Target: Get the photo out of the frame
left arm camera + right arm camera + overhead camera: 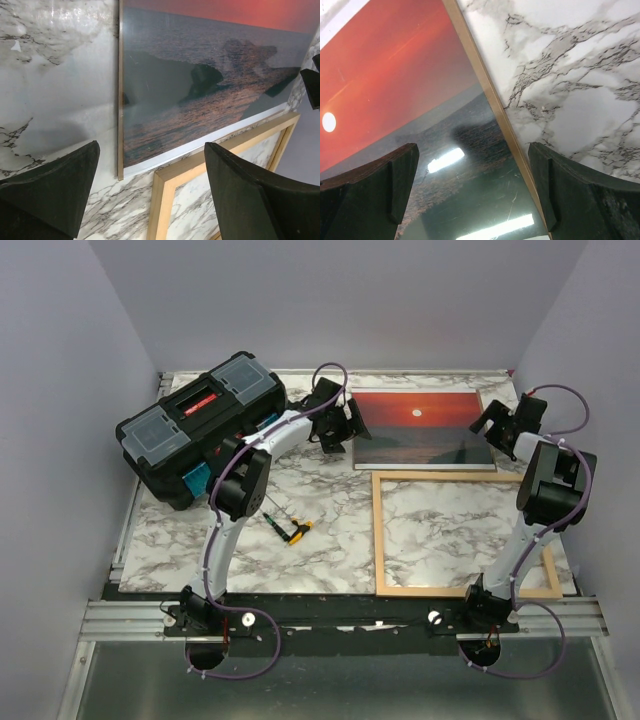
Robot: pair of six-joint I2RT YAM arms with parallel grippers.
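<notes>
The frame [378, 535] is a thin rectangle of pale, smooth wood lying flat on the bench [330, 510], whose white surface is veined with grey like marble. That marbling shows across the whole inside of the frame. In the left wrist view the frame [165, 200] has square-cut rails that meet in a mitred corner.

The photo [425, 428] is out of the frame. It lies flat just beyond the frame's far rail, with its long edges parallel to that rail; whether the two touch I cannot tell. It is a glossy rectangular print with a red-orange sky, a small pale round sun, and dark hills and rippled water below. In the left wrist view the photo [200, 85] has a white strip on the side facing the frame and a thin tan line along its left edge. In the right wrist view the photo [395, 75] mirrors bright ceiling lights, and a tan strip borders its right edge.

The left gripper [342, 428] hangs beyond the frame's far-left corner, at the photo's left edge. Its blunt black fingers [50, 190] are spread wide and hold nothing. The right gripper [492, 423] hangs beyond the frame's far-right corner, over the photo's right edge, with matte black fingers [570, 195] equally wide and empty.

Left of the frame lies a small yellow-and-black screwdriver [296, 530]. Farther left sits a boxy black plastic toolbox [200, 430] with a red handle and clear lid panels.
</notes>
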